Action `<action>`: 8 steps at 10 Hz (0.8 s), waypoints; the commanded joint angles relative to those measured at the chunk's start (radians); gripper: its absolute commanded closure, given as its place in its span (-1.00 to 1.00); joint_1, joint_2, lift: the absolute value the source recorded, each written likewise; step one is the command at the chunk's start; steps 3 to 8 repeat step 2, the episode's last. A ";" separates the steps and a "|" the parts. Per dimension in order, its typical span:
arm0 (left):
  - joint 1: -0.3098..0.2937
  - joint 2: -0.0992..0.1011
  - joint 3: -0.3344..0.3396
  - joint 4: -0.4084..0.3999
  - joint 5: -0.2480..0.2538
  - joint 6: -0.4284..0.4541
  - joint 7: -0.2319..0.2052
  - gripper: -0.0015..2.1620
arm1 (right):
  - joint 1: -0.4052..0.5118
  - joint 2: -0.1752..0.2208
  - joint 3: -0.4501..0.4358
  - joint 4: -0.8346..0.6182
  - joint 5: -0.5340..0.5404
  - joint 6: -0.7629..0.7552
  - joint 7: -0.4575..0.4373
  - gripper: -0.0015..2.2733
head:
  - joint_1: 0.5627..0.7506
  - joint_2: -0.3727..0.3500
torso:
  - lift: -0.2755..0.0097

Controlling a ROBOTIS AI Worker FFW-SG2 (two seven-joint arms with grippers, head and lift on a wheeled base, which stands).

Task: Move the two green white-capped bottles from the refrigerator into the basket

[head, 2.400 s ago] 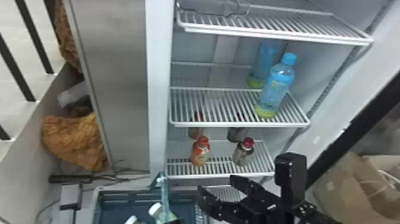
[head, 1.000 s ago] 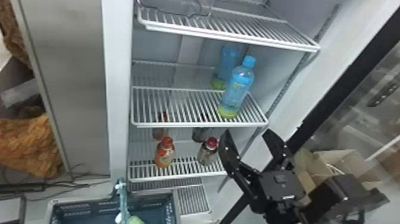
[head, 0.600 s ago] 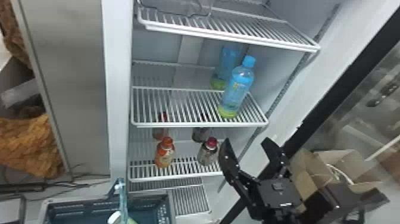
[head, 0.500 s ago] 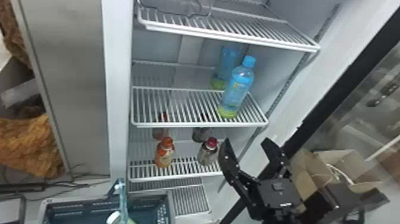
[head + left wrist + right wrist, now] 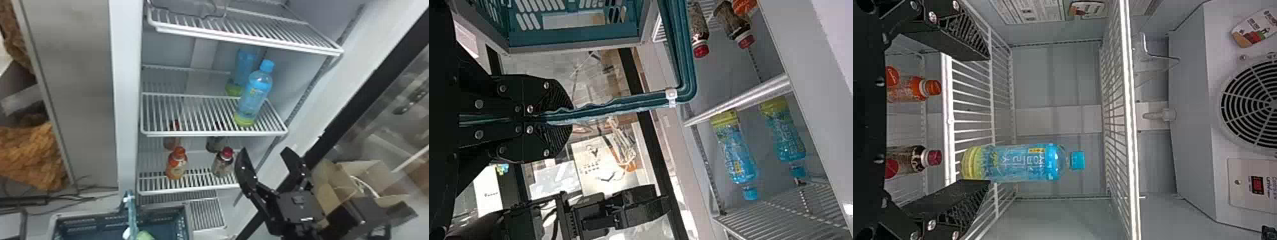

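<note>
1. Black right gripper (image 5: 265, 150) has swung from the teal plastic basket (image 5: 183, 220) to lower right, fingers apart; placing looks finished.
2. Black left gripper (image 5: 570, 119) clamps its teal handle (image 5: 609, 106).
3. 1 green white-capped bottle (image 5: 145, 236): in basket, bottom left.

Blue-capped btl (image 5: 255, 92) upright on a wire shelf (image 5: 191, 115), toward the R end, w/ its reflection on the wall behind. One level down: an orange-capped btl (image 5: 176, 164) &, to its R, a dark-red-capped btl (image 5: 223, 161), both upright, a bit apart. Above the upper rack (image 5: 1125, 120) there's a round fan grille (image 5: 1248, 107), w/ a sm. panel (image 5: 1250, 200) w/ red digits near it, plus an oval sticker (image 5: 1255, 27). Far L, an orange-brown heap (image 5: 28, 156), material unclear; thin cables (image 5: 57, 207) nearby. Far R, an open cardbd box (image 5: 364, 172).
</note>
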 commanded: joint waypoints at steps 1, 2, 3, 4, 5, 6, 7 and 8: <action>0.000 0.000 0.000 0.000 0.001 0.000 0.000 0.11 | 0.000 0.001 0.000 0.000 0.000 -0.004 0.000 -0.85 | 0.41 -0.94 | 0.90; 0.000 0.000 0.000 -0.003 0.001 0.000 0.000 0.11 | 0.000 0.001 0.000 -0.002 0.002 -0.006 0.000 -0.85 | 0.41 -0.94 | 0.90; 0.000 0.000 0.000 -0.003 0.001 0.000 0.000 0.11 | 0.000 0.001 0.000 -0.002 0.002 -0.006 0.000 -0.85 | 0.41 -0.94 | 0.90; 0.000 0.000 0.000 -0.003 0.001 0.000 0.000 0.11 | 0.000 0.001 0.000 -0.002 0.002 -0.006 0.000 -0.85 | 0.41 -0.94 | 0.90; 0.000 0.000 0.000 -0.003 0.001 0.000 0.000 0.11 | 0.000 0.001 0.000 -0.002 0.002 -0.006 0.000 -0.85 | 0.41 -0.94 | 0.90; 0.000 0.000 0.000 -0.003 0.001 0.000 0.000 0.11 | 0.000 0.001 0.000 -0.002 0.002 -0.006 0.000 -0.85 | 0.41 -0.94 | 0.90; 0.000 0.000 0.000 -0.003 0.001 0.000 0.000 0.11 | 0.000 0.001 0.000 -0.002 0.002 -0.006 0.000 -0.85 | 0.41 -0.94 | 0.90; 0.000 0.000 0.000 -0.003 0.001 0.000 0.000 0.11 | 0.000 0.001 0.000 -0.002 0.002 -0.006 0.000 -0.85 | 0.41 -0.94 | 0.90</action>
